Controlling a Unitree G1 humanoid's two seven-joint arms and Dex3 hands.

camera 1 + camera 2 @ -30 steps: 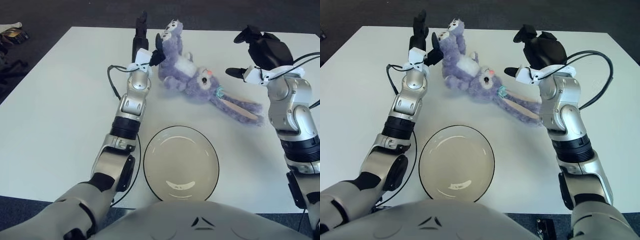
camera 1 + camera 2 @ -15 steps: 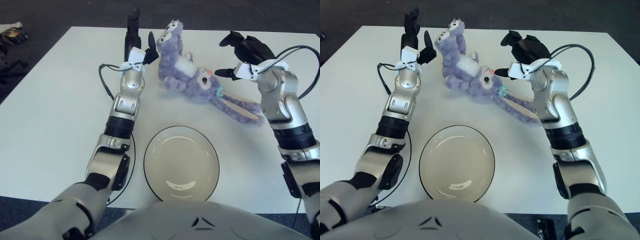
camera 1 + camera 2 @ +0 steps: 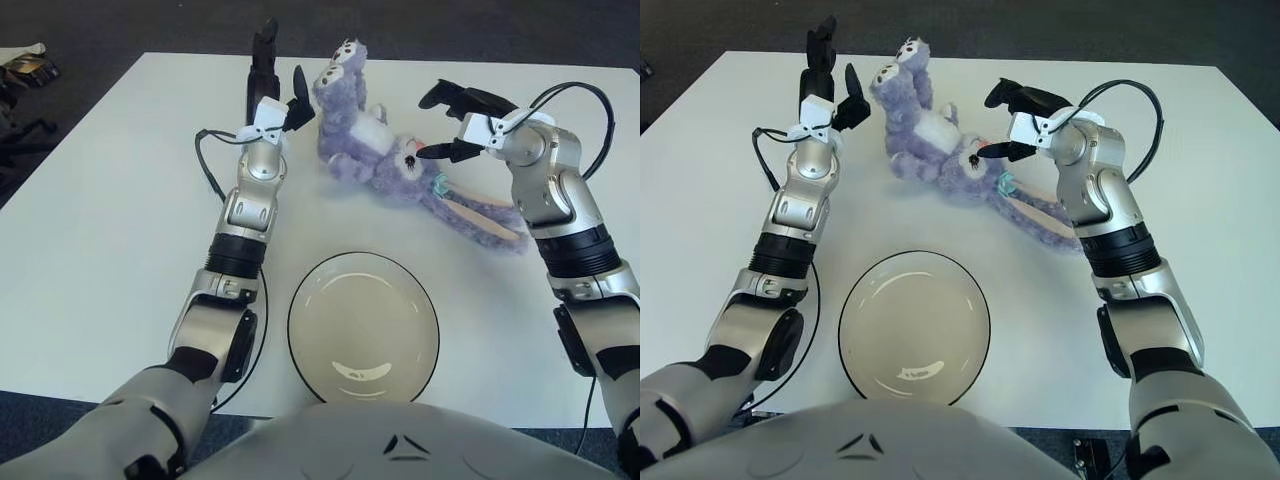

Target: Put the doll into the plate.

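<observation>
While nothing was yet gripped, lay sprawled on the white table (image 3: 110, 200): the fuzzy purple plush rabbit doll (image 3: 385, 155), well beyond the round cream plate with the dark rim (image 3: 310, 310) and apart from it. Ran, along its long axis, diagonally from feet at the far left, near the table's back edge, through the white belly and the head, to long pink-lined ears trailing toward the near right. Stood just left of the doll's raised feet: the left hand (image 3: 272, 95), dark fingers (image 3: 263, 45) spread and upright, holding nothing, close beside the plush but not visibly touching. Hovered over the doll's head from the right side: the right hand (image 3: 1012, 120), fingers (image 3: 1002, 96) splayed wide and empty, one dark tip showing against the face, though contact could not be told. Was flanked, then, at both ends, with the right hand judged nearer to the bulk of the body and head. Seemed the likely next need: closing in across the short width of the body, then drawing the doll toward the robot and down onto the plate.
</observation>
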